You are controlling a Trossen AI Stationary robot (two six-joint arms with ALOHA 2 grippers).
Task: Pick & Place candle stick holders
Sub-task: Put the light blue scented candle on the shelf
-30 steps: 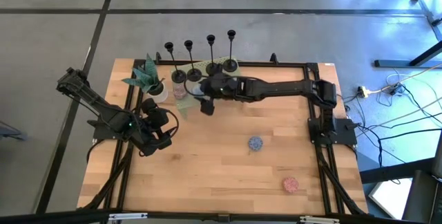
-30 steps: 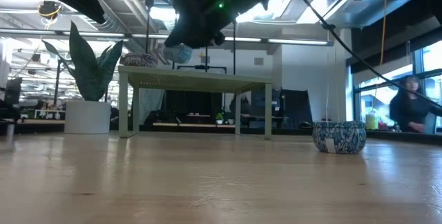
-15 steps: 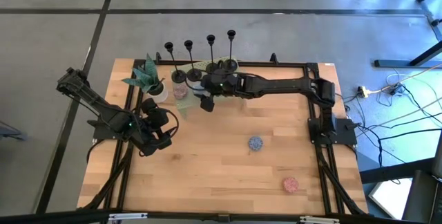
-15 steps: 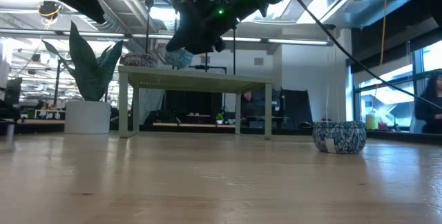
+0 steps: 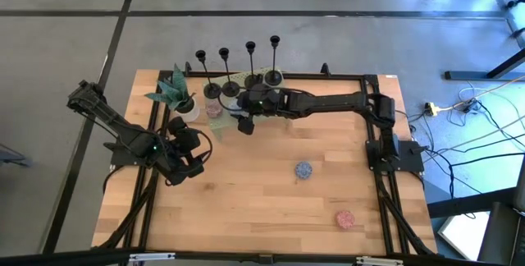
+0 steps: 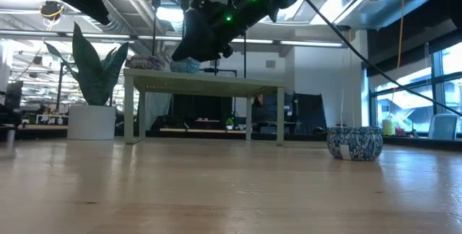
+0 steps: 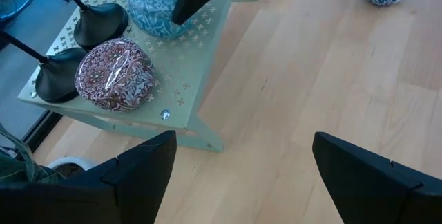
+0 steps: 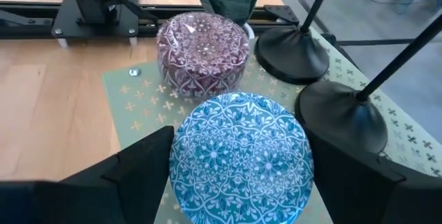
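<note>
Four black candle stick holders (image 5: 237, 71) stand in a row on a pale green perforated shelf (image 7: 200, 41) at the table's far edge, bases on the shelf, stems upright. Also on the shelf: a maroon patterned tin (image 8: 202, 52) and a blue patterned tin (image 8: 239, 155), just beside each other. The right gripper (image 8: 238, 182) hangs over the blue tin, jaws gripping it from either side. The left gripper (image 7: 242, 169) waits above the wooden table (image 5: 262, 208) at the left side, jaws spread, holding nothing. A potted plant (image 5: 174, 94) stands beside the shelf. A second blue tin (image 5: 304, 170) and a pink tin (image 5: 344, 218) sit well apart on the table.
</note>
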